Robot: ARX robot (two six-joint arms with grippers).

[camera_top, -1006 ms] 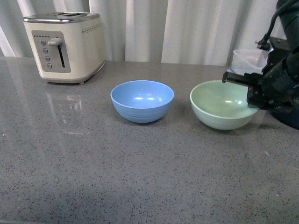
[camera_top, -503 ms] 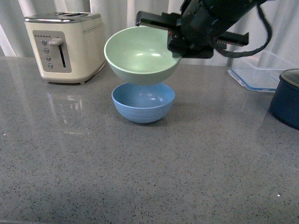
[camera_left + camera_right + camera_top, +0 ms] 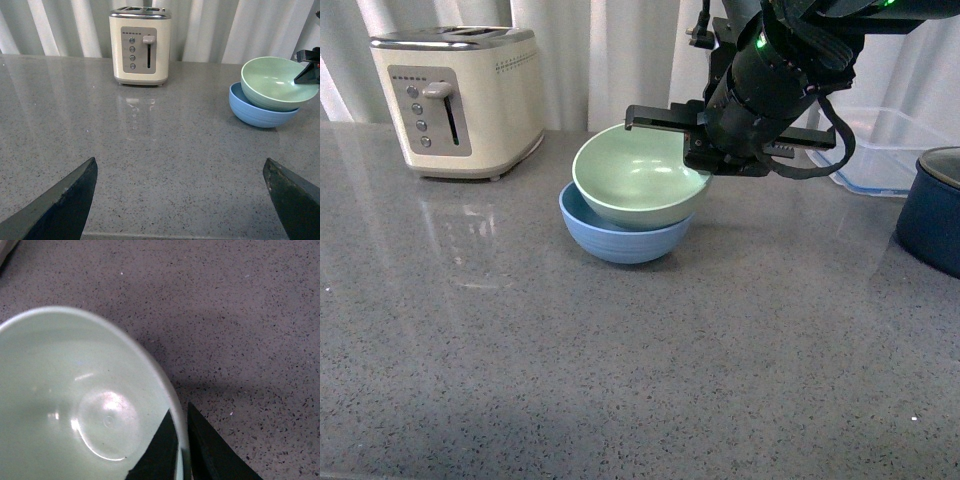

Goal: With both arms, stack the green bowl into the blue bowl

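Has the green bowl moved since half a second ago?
Yes. The green bowl has come down: it hung above the unmoved blue bowl and now sits tilted inside it.

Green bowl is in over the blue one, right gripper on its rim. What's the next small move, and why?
Probably ease the right gripper slightly down and toward the robot's left before opening. The green bowl is partly inside the blue bowl but askew, shifted toward the gripped side, with blue rim exposed opposite. The jaws pinch its rim, so releasing now may leave it crooked.
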